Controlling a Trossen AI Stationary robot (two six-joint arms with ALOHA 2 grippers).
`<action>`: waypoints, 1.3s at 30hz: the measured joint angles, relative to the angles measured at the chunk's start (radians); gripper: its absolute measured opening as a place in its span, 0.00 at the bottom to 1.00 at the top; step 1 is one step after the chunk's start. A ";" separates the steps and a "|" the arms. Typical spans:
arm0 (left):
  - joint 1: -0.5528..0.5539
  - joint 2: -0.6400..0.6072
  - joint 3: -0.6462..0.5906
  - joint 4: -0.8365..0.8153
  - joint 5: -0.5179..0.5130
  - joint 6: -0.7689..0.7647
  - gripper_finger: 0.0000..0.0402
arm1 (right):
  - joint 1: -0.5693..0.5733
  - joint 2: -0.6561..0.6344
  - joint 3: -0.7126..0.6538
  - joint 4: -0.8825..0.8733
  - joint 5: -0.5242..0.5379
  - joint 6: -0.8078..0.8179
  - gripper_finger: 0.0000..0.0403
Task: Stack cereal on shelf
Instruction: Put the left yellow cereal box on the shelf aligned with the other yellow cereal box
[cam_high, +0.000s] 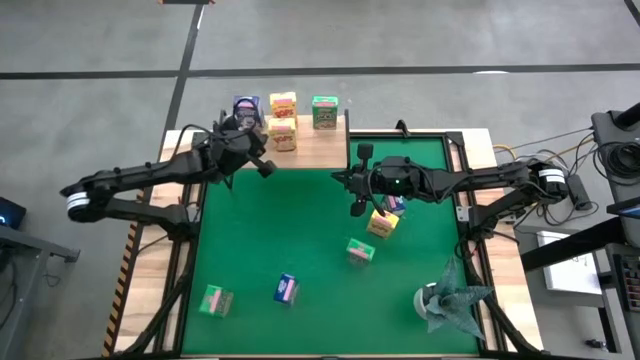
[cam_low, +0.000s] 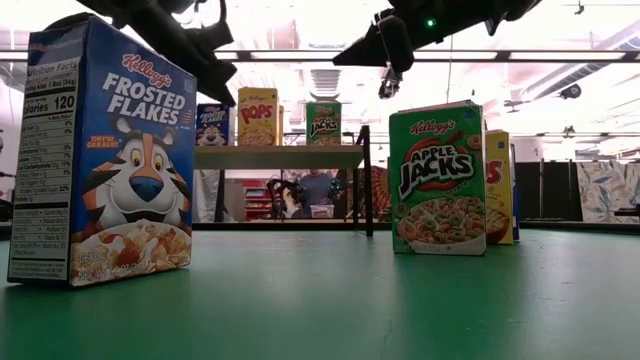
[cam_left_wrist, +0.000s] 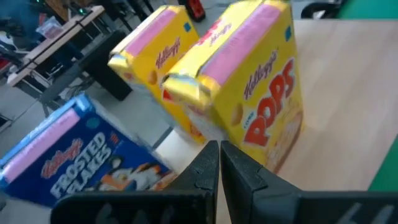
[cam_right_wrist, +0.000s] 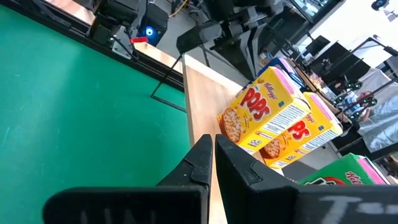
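Four cereal boxes (cam_high: 283, 118) stood on the shelf (cam_high: 310, 150), and five more lay scattered on the green mat (cam_high: 300, 240). The left gripper (cam_left_wrist: 219, 163) hovered beside the shelved boxes, fingers pressed together and empty. The right gripper (cam_right_wrist: 213, 155), likewise closed on nothing, hung over the mat.

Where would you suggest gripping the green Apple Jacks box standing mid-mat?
Grip the Apple Jacks box across its two narrow side faces, near the top, coming from straight above. It stands upright and apart from its neighbours, so the right gripper, hovering nearby, should reach it unobstructed.
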 joint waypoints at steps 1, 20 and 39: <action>0.000 0.008 0.000 0.016 0.000 0.000 0.00 | -0.001 0.000 0.000 0.000 0.000 0.000 0.02; -0.022 0.042 0.000 0.050 0.044 -0.036 0.00 | -0.003 0.000 0.000 -0.004 0.000 0.001 0.02; -0.028 0.188 -0.007 0.260 0.083 0.011 0.00 | -0.003 0.000 0.000 -0.005 0.000 0.000 0.02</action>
